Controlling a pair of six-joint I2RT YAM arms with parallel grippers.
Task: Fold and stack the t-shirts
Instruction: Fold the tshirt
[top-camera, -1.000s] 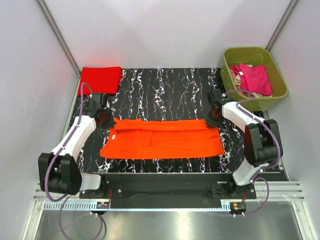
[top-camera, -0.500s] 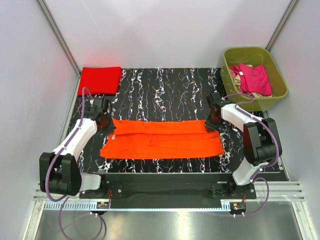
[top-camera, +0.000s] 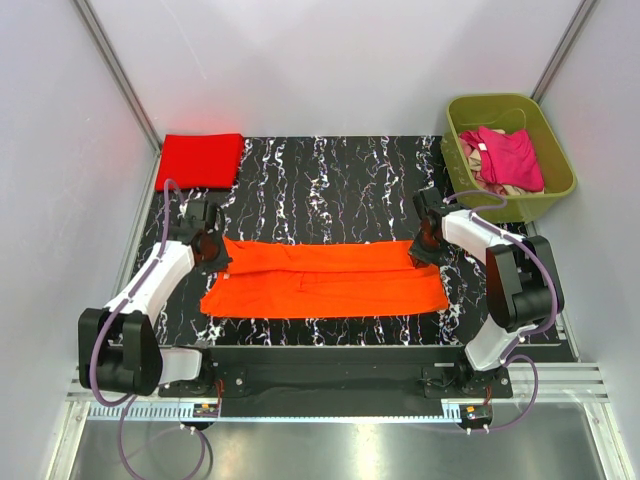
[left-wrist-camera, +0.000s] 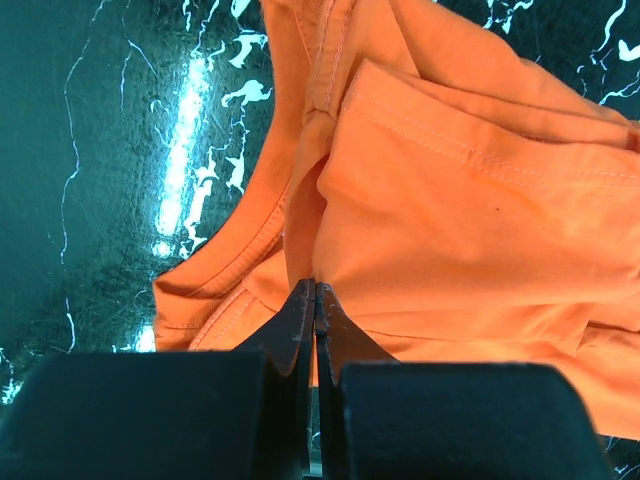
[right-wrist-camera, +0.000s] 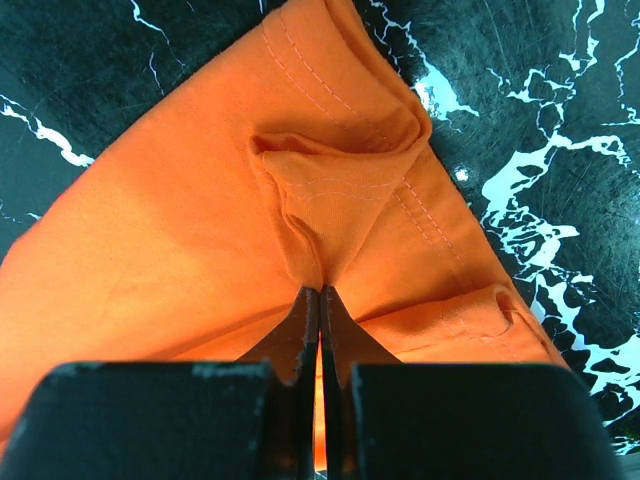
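A: Far left first?

B: Yes. At the back left corner of the black marbled table (top-camera: 340, 175), a red t-shirt (top-camera: 200, 160), folded flat into a neat square. All alone there, held by neither arm.

A: And next, a bit nearer?

B: The left gripper (top-camera: 212, 250), down low at the left end of the orange t-shirt (top-camera: 325, 280). Shut tight, with a thin fold of orange cloth pinched at the tips. Up close from the left wrist: dark fingers (left-wrist-camera: 292, 325) pressed together, no gap at all, cloth bunched up right there.

A: And the orange one itself?

B: In the middle, stretched long across the near half of the table, from one gripper to the other. Folded over along its length. Near edge flat on the table.

A: Then the right side?

B: The right gripper (top-camera: 420, 248), at the far right corner of the orange shirt. Shut tight too, a bit of hem nipped between the closed tips, wrinkles running out from the pinch.

A: And furthest right?

B: An olive-green tub (top-camera: 497, 102), at the back right of the table, just beside the right arm. Inside, a pink t-shirt (top-camera: 512, 158) crumpled on top, with some beige cloth (top-camera: 497, 187) peeking out under it. Hard to tell how many shirts in there.
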